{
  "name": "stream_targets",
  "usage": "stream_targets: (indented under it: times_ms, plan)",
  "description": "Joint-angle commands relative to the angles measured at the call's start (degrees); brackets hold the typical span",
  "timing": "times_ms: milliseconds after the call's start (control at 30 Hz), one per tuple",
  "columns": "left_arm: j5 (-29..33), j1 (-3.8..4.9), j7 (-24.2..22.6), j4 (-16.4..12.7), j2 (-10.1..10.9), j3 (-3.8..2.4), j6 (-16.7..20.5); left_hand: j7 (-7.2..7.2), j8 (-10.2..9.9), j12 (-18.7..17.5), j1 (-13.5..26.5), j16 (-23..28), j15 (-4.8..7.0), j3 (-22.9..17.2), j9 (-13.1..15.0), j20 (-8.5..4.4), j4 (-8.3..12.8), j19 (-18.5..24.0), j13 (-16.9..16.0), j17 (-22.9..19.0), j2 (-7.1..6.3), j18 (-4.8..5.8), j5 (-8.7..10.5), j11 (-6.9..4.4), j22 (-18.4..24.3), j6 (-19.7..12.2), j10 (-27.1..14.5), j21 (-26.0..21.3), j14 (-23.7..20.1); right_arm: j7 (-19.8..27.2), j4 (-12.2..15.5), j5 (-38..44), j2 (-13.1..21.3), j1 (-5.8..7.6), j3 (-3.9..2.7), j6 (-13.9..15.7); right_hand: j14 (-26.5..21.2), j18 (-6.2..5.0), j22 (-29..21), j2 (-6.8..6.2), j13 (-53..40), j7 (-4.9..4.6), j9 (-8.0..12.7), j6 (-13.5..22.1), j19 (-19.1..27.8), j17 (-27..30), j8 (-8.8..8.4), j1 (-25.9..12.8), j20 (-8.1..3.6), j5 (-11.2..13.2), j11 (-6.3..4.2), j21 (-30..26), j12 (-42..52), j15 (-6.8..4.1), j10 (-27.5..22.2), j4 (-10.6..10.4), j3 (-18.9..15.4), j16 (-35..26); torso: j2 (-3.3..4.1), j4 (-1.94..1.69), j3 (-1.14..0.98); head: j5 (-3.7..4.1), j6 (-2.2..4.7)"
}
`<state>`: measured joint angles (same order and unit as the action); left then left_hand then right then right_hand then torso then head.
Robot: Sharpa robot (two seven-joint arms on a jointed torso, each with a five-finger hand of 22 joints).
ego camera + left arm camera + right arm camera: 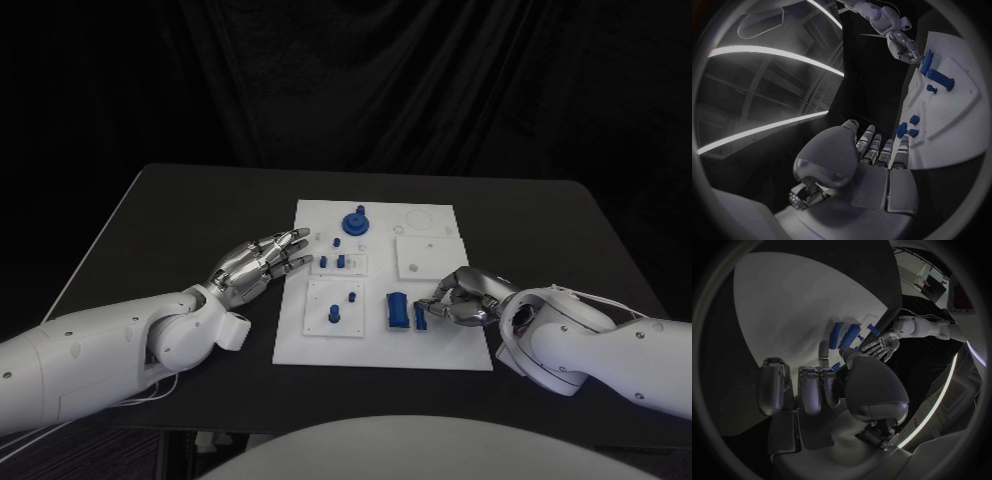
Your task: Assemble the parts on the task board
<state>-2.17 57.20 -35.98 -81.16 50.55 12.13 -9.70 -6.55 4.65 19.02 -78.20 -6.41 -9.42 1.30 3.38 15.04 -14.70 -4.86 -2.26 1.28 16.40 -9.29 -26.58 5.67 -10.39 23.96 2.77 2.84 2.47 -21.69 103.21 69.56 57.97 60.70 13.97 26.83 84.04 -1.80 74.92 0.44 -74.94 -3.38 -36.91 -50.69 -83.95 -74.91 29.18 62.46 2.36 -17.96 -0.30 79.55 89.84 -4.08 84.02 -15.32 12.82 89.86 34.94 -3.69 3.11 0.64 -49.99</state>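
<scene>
Right hand (464, 298) pinches a small blue part (420, 316) at its fingertips, just beside the larger blue block (395, 310) on the task board (433, 350). Left hand (260, 262) hovers, fingers spread, holding nothing. Looks like seating step; next needs careful alignment before pressing down

White task board (433, 345) flat mid-table; blue parts (395, 310) scattered on it, round knob part (356, 221) upright at far end.
</scene>
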Motion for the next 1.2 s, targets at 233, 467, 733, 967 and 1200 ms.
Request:
stream_targets:
  times_ms: [233, 467, 733, 967, 1200]
  plan:
    - [0.2, -0.18, -0.5, 0.0, -0.1, -0.06, -0.9, -0.35, 0.3, 0.1, -0.5, -0.1, -0.15, -0.3, 0.0, 0.41, 0.0, -0.1, -0.1, 0.0, 0.05, -0.67, -0.01, 0.37, 0.0, 0.1, 0.2, 0.0, 0.0, 0.0, -1.1, -0.1, -0.9, -0.32, 0.01, -0.2, 6.0, -0.91, 11.5, 0.37, -15.1, 0.86, -1.8, -1.2, -1.1, -15.1, 2.67, 2.6, -0.38, 0.9, -0.95, 0.0, 0.2, -0.45, 6.0, 1.1, -0.1, 0.1, -0.02, 0.02, 0.04, -0.12, -0.01]
    - [0.2, -0.27, -0.5, 0.0, -0.1, -0.06, -1.0, -0.45, 0.3, 0.2, -0.5, -0.1, -0.14, -0.4, 0.0, 0.43, 0.0, -0.1, -0.1, 0.0, 0.05, -0.67, -0.02, 0.52, 0.0, 0.3, 0.2, 0.0, 0.0, -0.7, -2.3, -0.2, -1.7, -0.53, 0.01, -1.5, 6.0, -0.91, 11.5, 0.93, -15.1, 1.55, -3.6, -1.1, -1.1, -15.1, 4.85, 5.5, -0.93, 2.2, -1.58, 0.0, 0.2, -1.0, 6.0, 2.7, 0.3, 0.1, 0.02, -0.04, 0.02, -0.09, -0.01]
    - [0.2, -0.39, -0.5, -0.1, -0.1, -0.06, -1.0, -0.55, 0.4, 0.3, -0.5, -0.1, -0.12, -0.5, 0.0, 0.43, 0.0, 0.0, -0.1, 0.1, 0.06, -0.68, -0.02, 0.65, 0.2, 0.5, 0.2, -0.1, 0.0, -1.2, -2.8, -0.2, -1.9, -0.67, 0.01, -2.6, 6.0, -0.91, 11.5, -0.05, -15.1, 2.36, -5.6, -1.6, -1.1, -15.1, 7.23, 8.3, -1.51, 3.4, -2.31, 0.0, 0.2, -1.6, 6.0, 4.9, 0.3, 0.1, 0.01, -0.02, 0.02, -0.12, -0.01]
    - [0.2, -0.47, -0.4, 0.0, 0.0, -0.06, -0.9, -0.57, 0.4, 0.3, -0.5, -0.1, -0.11, -0.5, 0.0, 0.43, 0.0, 0.0, -0.1, 0.0, 0.05, -0.68, -0.02, 0.68, 0.1, 0.5, 0.3, -0.1, 0.0, -1.4, -3.0, -0.2, -2.0, -0.71, 0.01, -3.1, 6.0, -0.91, 11.5, -0.94, -15.1, 2.55, -6.4, -1.4, -1.1, -15.1, 7.99, 9.3, -1.68, 4.4, -2.48, -0.1, 0.2, -1.77, 6.0, 5.9, 0.0, 0.1, 0.03, -0.02, 0.02, -0.04, -0.01]
    - [0.2, -0.5, -0.9, -0.2, 0.1, -0.06, -0.7, -0.57, 0.4, 0.3, -0.5, -0.1, -0.11, -0.5, 0.0, 0.43, 0.0, 0.0, -0.1, 0.0, 0.05, -0.68, -0.02, 0.68, 0.1, 0.5, 0.3, -0.1, 0.0, -0.2, -2.7, -0.2, -1.7, -0.72, 0.01, -1.5, 6.0, -0.9, 11.5, -1.32, -15.1, 2.56, -6.7, -1.1, -1.1, -15.1, 8.14, 9.7, -1.74, 4.8, -2.52, -0.1, 0.2, -1.82, 6.0, 6.2, -0.2, 0.1, -0.01, 0.03, 0.01, -0.26, -0.01]
